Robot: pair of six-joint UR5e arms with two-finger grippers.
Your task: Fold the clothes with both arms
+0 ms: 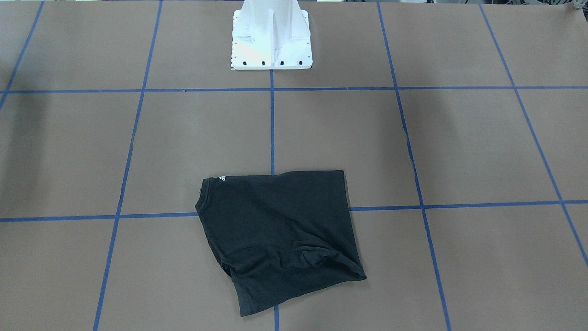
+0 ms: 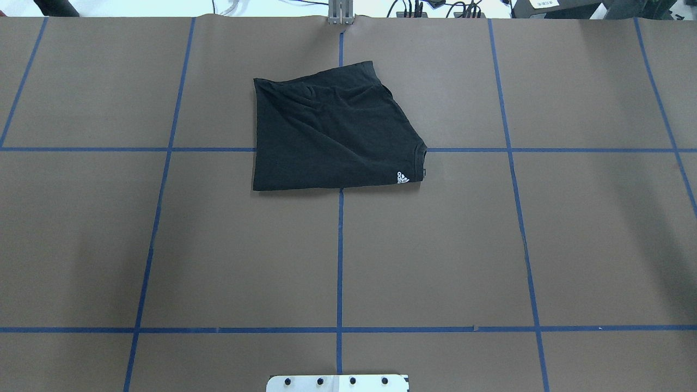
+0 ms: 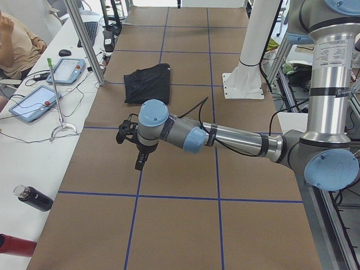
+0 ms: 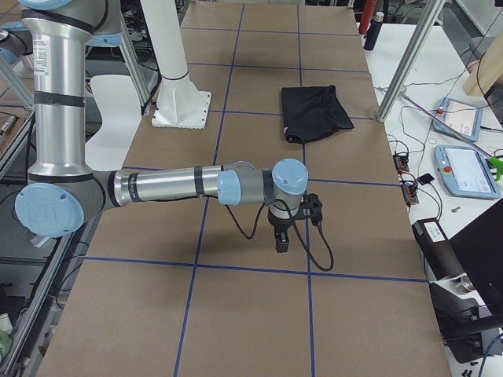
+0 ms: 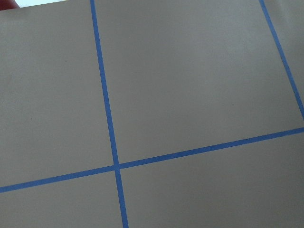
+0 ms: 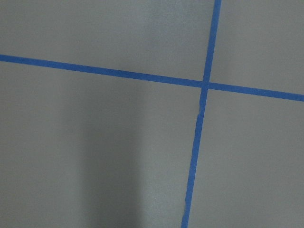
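The black T-shirt (image 1: 280, 230) lies folded into a rough rectangle on the brown table, on the side far from the robot's base, with a small white logo at one corner. It also shows in the overhead view (image 2: 326, 141) and both side views (image 3: 147, 83) (image 4: 314, 111). My left gripper (image 3: 139, 162) hangs above bare table, well short of the shirt, and shows only in the left side view. My right gripper (image 4: 281, 239) likewise hangs above bare table and shows only in the right side view. I cannot tell whether either is open or shut. Both wrist views show table and blue tape, the left one also a bit of something red and a white surface at its top left corner.
The white base pedestal (image 1: 272, 41) stands at the table's robot side. Blue tape lines (image 2: 340, 261) grid the brown table. A side bench holds tablets (image 3: 34, 104), a bottle (image 3: 34, 198) and cables, with a person (image 3: 17, 39) seated there. A metal post (image 3: 84, 39) rises near the shirt.
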